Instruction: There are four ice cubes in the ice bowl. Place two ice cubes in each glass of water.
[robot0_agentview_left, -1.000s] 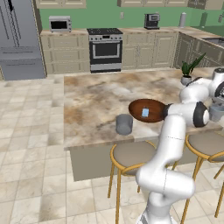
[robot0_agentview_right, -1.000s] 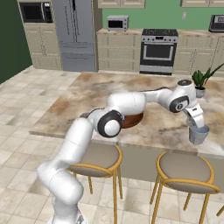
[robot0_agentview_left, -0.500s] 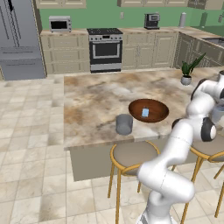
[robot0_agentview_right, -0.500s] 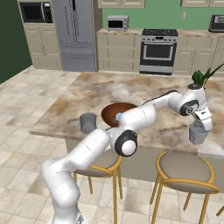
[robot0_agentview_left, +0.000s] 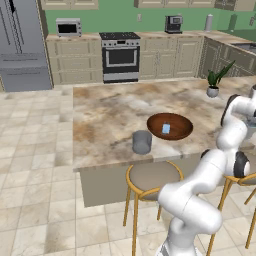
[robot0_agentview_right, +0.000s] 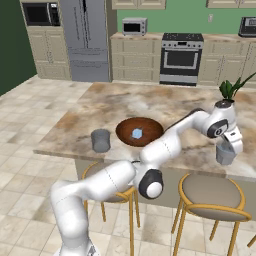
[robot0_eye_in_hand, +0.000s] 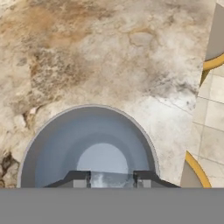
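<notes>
an ice cube (robot0_eye_in_hand: 103, 180) (pale, small) is pinched between part-open jaws, held over the right glass (robot0_eye_in_hand: 89, 146) for dropping.

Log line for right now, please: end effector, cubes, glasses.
end effector: shut on tiny pale ice cube, above grey-blue translucent tumbler | glossy reddish-brown wooden bowl: one cube visible | second tumbler: beside bowl

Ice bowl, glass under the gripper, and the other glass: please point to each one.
ice bowl (robot0_agentview_left: 180, 133): left base view, bare front rim.
glass under the gripper (robot0_eye_in_hand: 52, 144): hand view, inner wall.
other glass (robot0_agentview_right: 100, 141): right base view, outer side.
</notes>
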